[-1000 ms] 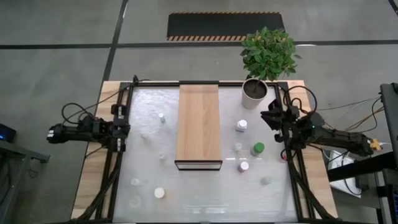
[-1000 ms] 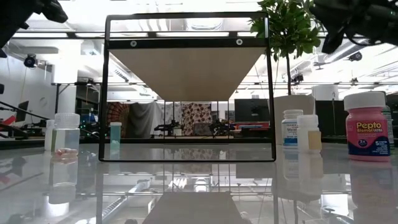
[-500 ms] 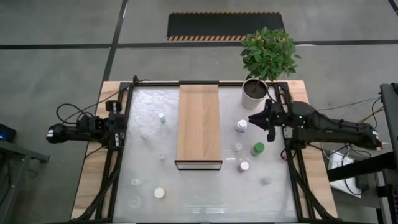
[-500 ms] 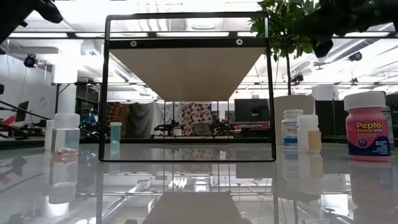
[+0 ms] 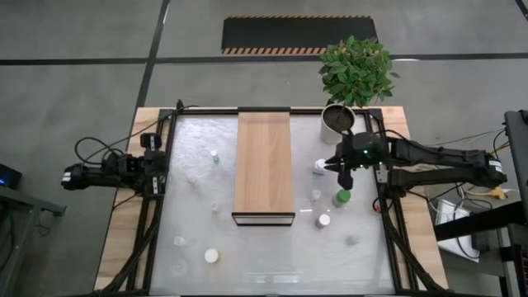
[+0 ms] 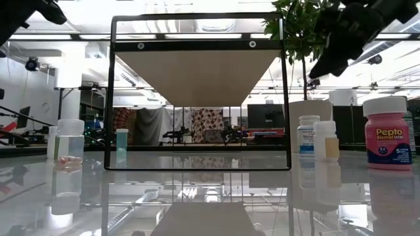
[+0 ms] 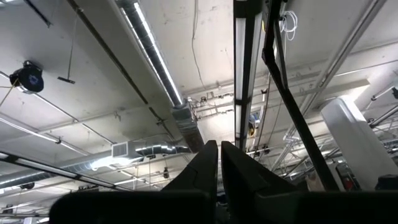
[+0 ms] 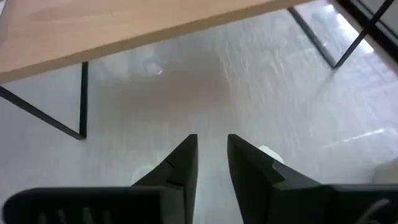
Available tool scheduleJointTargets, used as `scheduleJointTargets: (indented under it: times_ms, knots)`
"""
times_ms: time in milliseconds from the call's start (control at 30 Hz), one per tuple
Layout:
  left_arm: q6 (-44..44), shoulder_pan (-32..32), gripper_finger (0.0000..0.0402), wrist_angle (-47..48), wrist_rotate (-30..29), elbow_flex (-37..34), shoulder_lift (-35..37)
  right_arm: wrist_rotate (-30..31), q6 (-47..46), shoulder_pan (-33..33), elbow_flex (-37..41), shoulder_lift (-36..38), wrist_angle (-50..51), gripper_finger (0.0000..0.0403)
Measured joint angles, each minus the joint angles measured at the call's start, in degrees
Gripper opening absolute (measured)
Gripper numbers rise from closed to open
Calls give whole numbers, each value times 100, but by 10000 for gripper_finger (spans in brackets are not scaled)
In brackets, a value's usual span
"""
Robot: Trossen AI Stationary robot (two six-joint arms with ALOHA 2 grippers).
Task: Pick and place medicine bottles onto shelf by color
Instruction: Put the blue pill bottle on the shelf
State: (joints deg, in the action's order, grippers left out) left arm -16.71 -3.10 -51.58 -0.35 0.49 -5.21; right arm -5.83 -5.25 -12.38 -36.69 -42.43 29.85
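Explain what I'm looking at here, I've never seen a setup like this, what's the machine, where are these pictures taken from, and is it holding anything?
It is a robot with two dark arms at a table. One picture looks straight down, one looks level across the tabletop, and two come from cameras on the wrists. A light-wood shelf stands in the middle, with small medicine bottles scattered around it, a green-topped one among them, and a potted plant at a far corner. The right end effector hangs over the bottles to the right of the shelf, fingers slightly apart, holding nothing. The left end effector waits at the left edge, shut and empty.
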Motion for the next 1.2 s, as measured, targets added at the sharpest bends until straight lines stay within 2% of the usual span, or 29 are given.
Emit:
scheduleJointTargets:
  times_ms: [133,300,433,933,1200]
  knots:
    - [2,0,4,0,1,-2,0,99,-105,2,-9,-290,62,140]
    - [2,-1,4,3,4,-2,0,996,19,-2,10,-639,265,213]
    - [2,0,4,3,4,-2,0,1036,143,1,20,-954,219,246]
    - [-2,0,4,4,4,-2,0,1272,141,0,20,-1802,-50,246]
    - [-2,0,4,3,7,-2,0,1344,56,0,20,-1955,-81,211]
